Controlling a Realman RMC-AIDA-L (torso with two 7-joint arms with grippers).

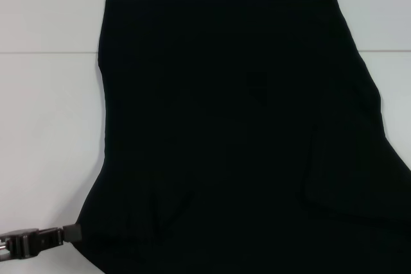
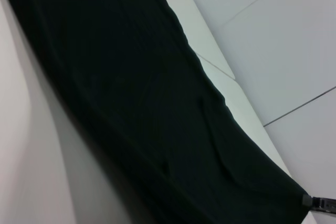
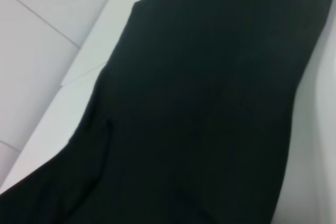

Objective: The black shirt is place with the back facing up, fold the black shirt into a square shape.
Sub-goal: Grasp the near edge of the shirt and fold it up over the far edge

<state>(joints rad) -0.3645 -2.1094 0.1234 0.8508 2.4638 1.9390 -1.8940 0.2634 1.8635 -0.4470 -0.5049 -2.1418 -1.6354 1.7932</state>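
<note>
Shirt and tools only partly seen

The shirt [image 1: 237, 126] runs off the head view's lower and right edges, so its near hem and right side are cut off. The left tool [image 1: 72, 232] shows only at the lower left corner, its tip meeting the cloth; it grips the shirt's edge. The right tool appears only in the left wrist view. Plain dark cloth hides any folds.

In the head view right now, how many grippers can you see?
1. The left gripper sits at the black shirt's near-left edge. The right gripper is out of frame and may be working unseen.
</note>
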